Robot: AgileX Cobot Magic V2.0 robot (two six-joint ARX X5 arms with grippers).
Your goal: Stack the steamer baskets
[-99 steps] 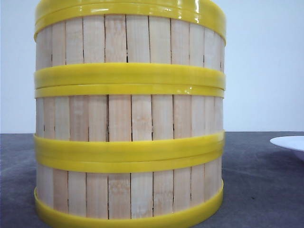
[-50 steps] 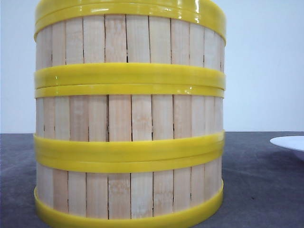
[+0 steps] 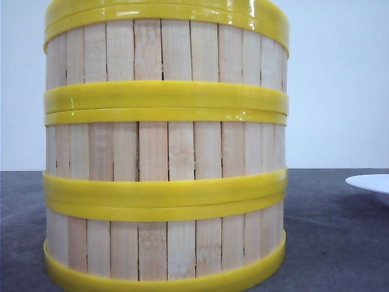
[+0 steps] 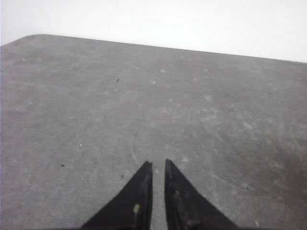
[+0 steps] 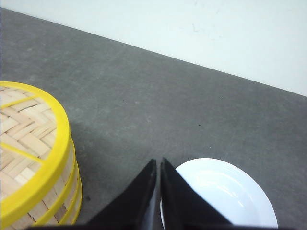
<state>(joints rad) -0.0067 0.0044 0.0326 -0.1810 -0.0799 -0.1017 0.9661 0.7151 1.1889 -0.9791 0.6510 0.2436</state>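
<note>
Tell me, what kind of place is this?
Probably a plain test bench, not a kitchen: a bare grey table against a blank white wall, holding only stacked steamer baskets and a white plate.

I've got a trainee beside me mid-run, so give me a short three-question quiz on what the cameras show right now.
1. True or false: the steamer baskets stand as one stack on the table.
2. Which top does the stack carry, seen from the right wrist view? A) a bare open basket B) a woven lid with a yellow rim C) the white plate
3. Fill in: the left hand hangs over bare table with its fingers nearly ____.

Key: 1 true; 2 B; 3 shut. The right hand is likewise shut, holding nothing, above the plate's edge, beside the stack.
</note>
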